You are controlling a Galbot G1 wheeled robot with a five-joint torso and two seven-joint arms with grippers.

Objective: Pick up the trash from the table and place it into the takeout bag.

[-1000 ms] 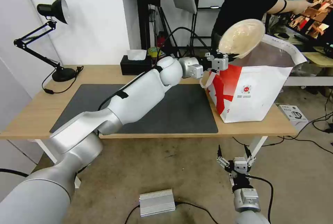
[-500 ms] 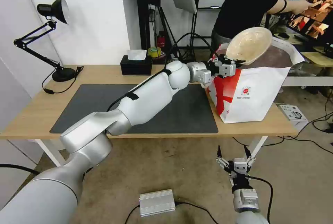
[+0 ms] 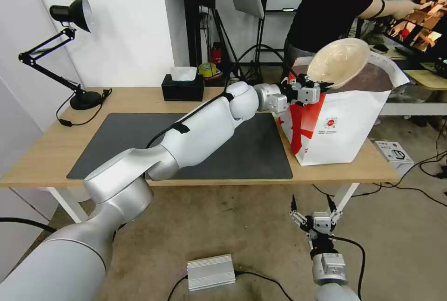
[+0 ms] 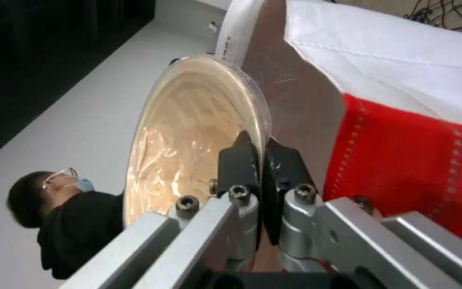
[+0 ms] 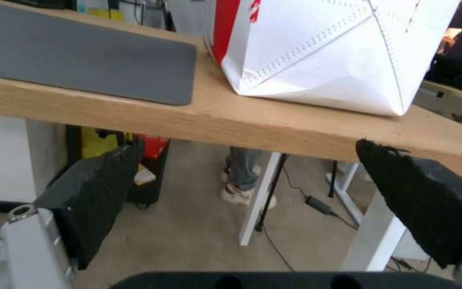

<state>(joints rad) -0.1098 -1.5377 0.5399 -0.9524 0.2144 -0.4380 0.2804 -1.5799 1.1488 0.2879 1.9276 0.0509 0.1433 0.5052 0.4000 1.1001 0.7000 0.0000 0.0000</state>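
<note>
My left gripper is shut on the rim of a beige shallow bowl, the piece of trash in view. It holds the bowl tilted on edge over the open mouth of the white and red takeout bag. The bag stands at the right end of the table. In the left wrist view the black fingers pinch the rim of the bowl beside the foil lining of the bag. My right gripper hangs open below the table's front edge, with nothing between its fingers.
A dark grey mat covers the table's middle. A black tissue box and a black desk lamp stand at the back. A silver box and cables lie on the floor. A person stands behind the bag.
My left arm has stretched farther right and a little down, carrying the beige bowl from above the bag's near edge to over its open mouth. The right arm has not moved.
</note>
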